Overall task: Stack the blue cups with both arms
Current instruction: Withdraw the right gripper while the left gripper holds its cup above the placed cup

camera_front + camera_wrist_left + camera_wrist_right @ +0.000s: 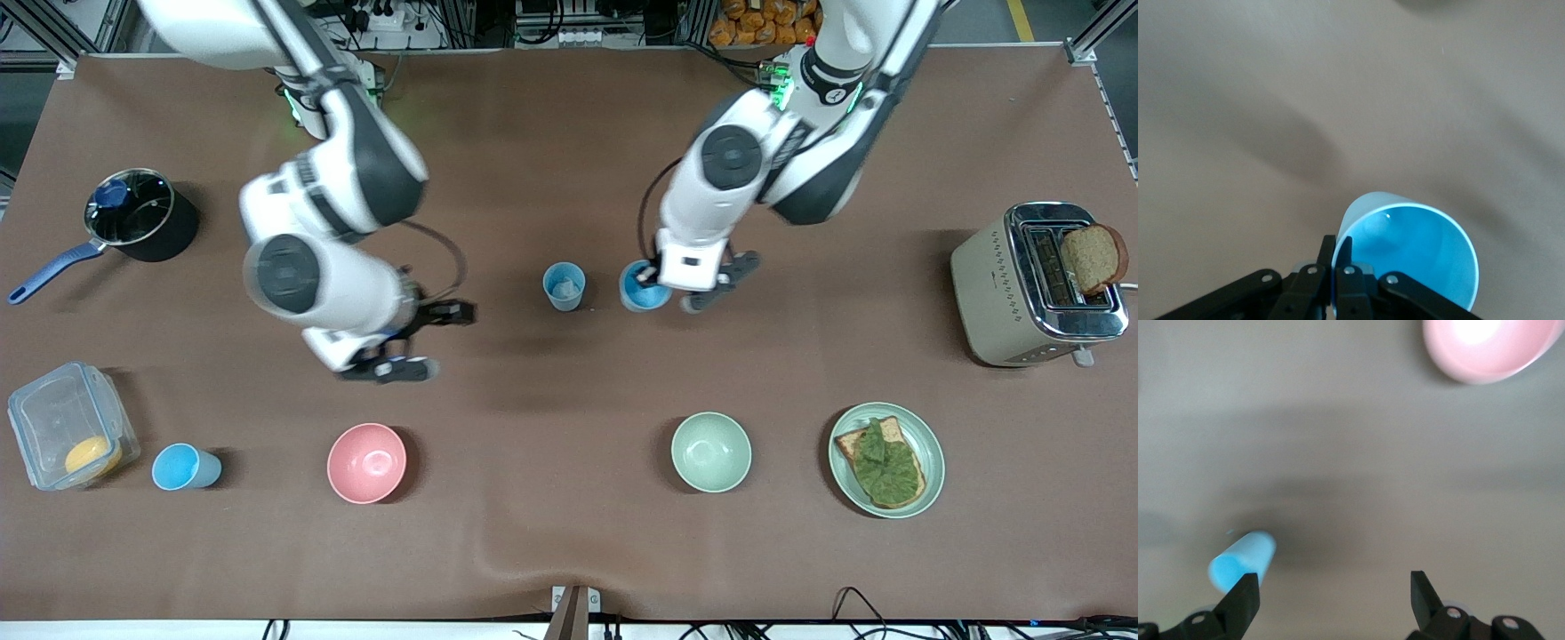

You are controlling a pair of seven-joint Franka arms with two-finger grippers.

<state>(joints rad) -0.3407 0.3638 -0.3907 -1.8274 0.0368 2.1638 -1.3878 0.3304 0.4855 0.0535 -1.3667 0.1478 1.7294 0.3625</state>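
A grey-blue cup [563, 286] stands upright mid-table. Beside it, toward the left arm's end, is a sky blue cup [640, 290]. My left gripper [665, 286] is shut on this cup's rim. In the left wrist view the gripper [1336, 250] has one finger inside and one outside the cup [1418, 253] wall. Another sky blue cup [182, 467] sits near the front edge at the right arm's end; it also shows in the right wrist view [1241, 561]. My right gripper [427, 340] is open and empty over bare table, as the right wrist view [1335, 593] shows.
A pink bowl [366, 462] and a pale green bowl [711, 452] sit near the front camera. A plate with toast and greens [925, 484], a toaster [1005, 293], a black pot [169, 236] and a clear container [44, 418] stand toward the table's ends.
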